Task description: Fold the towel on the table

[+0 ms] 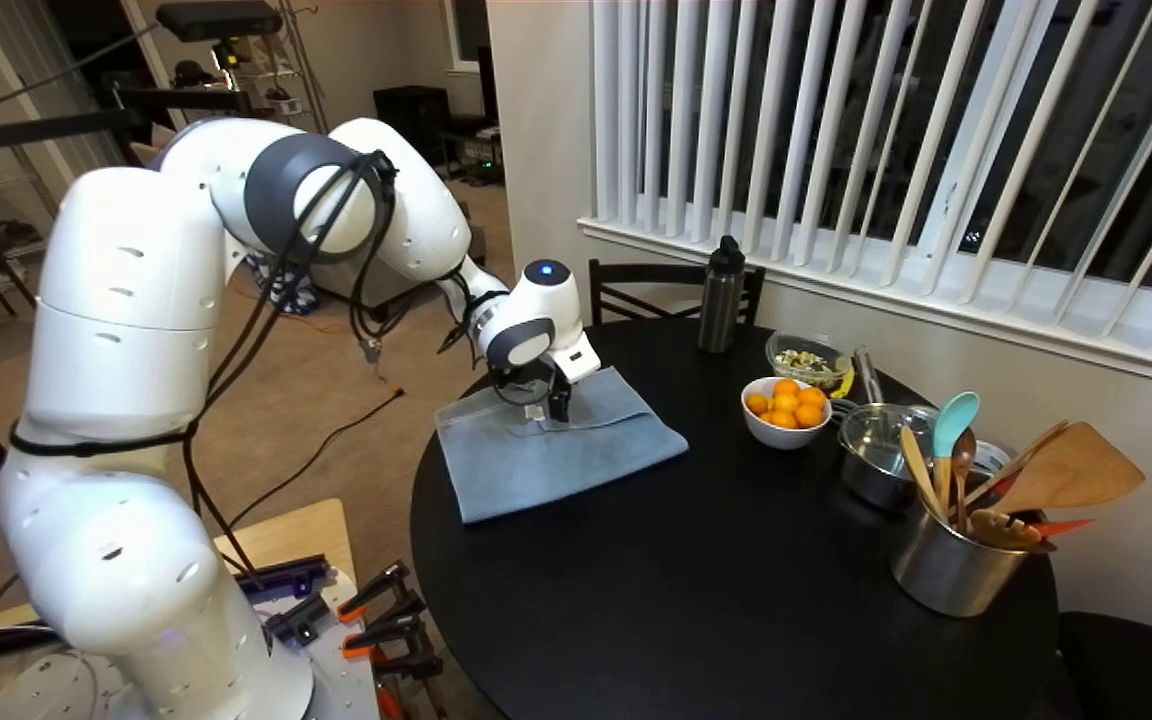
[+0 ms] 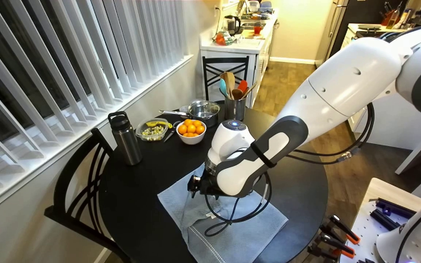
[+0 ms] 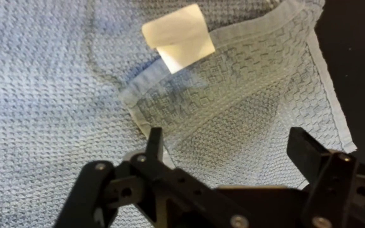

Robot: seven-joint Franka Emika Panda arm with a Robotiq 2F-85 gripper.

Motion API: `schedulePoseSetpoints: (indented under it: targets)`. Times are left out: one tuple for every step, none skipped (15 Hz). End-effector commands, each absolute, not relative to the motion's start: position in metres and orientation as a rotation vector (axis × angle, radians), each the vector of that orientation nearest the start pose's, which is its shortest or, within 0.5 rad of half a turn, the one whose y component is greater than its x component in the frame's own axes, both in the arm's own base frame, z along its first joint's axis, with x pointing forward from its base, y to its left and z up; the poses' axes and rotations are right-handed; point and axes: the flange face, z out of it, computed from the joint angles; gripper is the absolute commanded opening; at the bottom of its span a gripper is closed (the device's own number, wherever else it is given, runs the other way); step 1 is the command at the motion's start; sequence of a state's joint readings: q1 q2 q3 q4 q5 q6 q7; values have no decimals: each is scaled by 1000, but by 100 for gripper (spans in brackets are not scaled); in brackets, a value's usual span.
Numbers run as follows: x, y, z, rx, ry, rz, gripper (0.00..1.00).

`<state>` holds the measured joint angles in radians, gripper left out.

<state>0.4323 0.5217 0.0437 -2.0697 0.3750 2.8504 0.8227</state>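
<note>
Towel (image 1: 546, 465) looks part folded, flap (image 3: 233, 72) crooked; prob. needs straightening &/or another fold. Gripper (image 3: 227, 136) spread wide, pinching nothing.

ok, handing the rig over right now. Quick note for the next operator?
Gripper: open, over the towel, nothing held; can't tell whether it touches the cloth.
Where: the towel lies on the table, near its edge.
Done: partly folded; a hemmed flap with a white tag on its edge lies over the cloth.
Left: probably grip and straighten that flap, then finish the fold. My read only.
</note>
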Motion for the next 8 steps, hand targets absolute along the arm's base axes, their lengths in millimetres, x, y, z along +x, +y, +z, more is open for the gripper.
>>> schedulePoseSetpoints:
  targets:
    - [547, 265, 201, -2665, 1001, -149, 100]
    - [544, 269, 204, -2662, 1017, -150, 100]
    - [538, 274, 208, -2650, 1026, -137, 100]
    - [535, 277, 210, -2650, 1048, -135, 100]
    - [532, 279, 211, -2660, 1077, -119, 100]
    - [528, 279, 211, -2661, 1112, -122, 100]
    - [526, 280, 213, -2668, 1158, -109, 100]
    - [523, 279, 214, -2672, 1193, -103, 100]
